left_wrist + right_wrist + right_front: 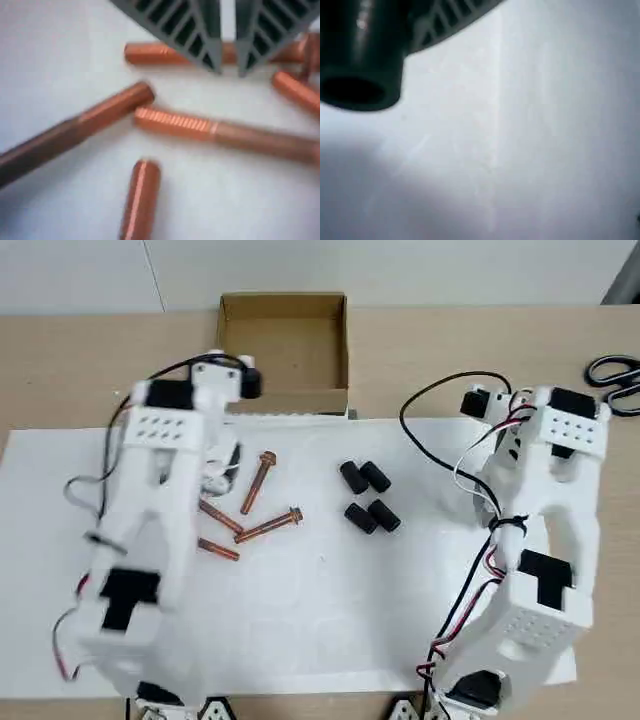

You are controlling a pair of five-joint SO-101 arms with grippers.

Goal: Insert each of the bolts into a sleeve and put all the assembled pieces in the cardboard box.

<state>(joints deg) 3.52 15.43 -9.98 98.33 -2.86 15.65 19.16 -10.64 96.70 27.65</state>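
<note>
The left hand (229,69) is held narrow, just above a bolt (150,52) and not gripping it. A sleeve (362,60) (black) is gripped by the right hand (427,22).

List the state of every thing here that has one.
Brown cardboard box, open and empty.
Copper metal bolts, lying loose on the white paper sheet, none sleeved.
Four black cylindrical sleeves, loose on the sheet, without bolts.
Left hand, slightly open above the bolts, holding nothing.
Right hand, shut on a fifth black sleeve, no bolt inside.
</note>
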